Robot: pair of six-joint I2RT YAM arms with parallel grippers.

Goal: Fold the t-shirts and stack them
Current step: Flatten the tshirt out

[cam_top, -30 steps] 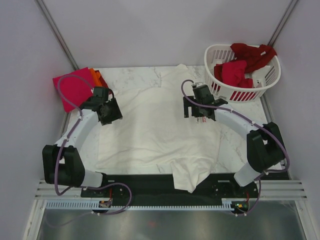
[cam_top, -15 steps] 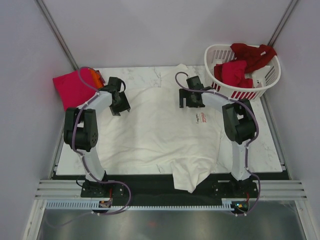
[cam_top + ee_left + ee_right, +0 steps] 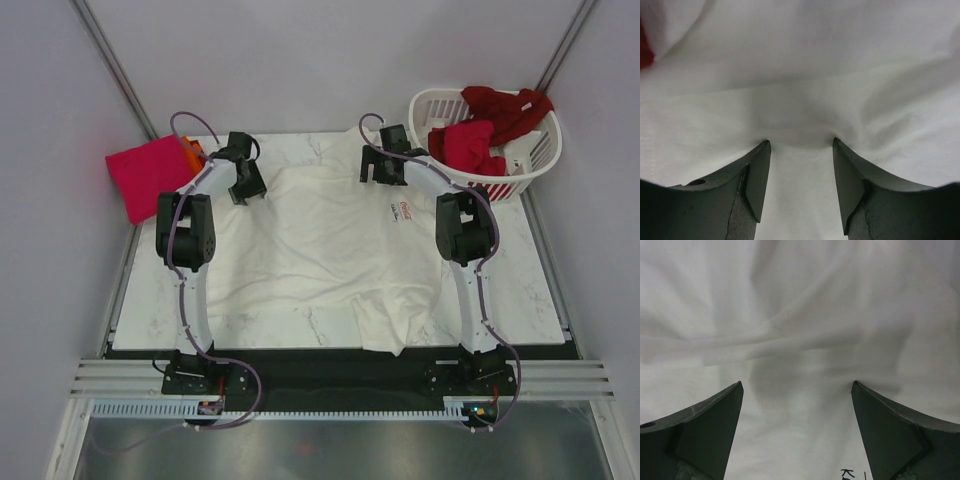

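White tee (image 3: 320,240) flat on worktop (image 3: 525,275); L gripper (image 3: 247,190) & R gripper (image 3: 381,173) at its far edge, jaws apart on cloth, nothing pinched. Prob. grab-for-fold step: next, open L wider, then close R.

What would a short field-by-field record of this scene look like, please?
white shirt: spread on table, logo up
left claw: open, at its far edge, left side
right claw: open, at its far edge, right side
pink shirt: folded, far left, orange shirt against it
basket: far right, holding red shirts
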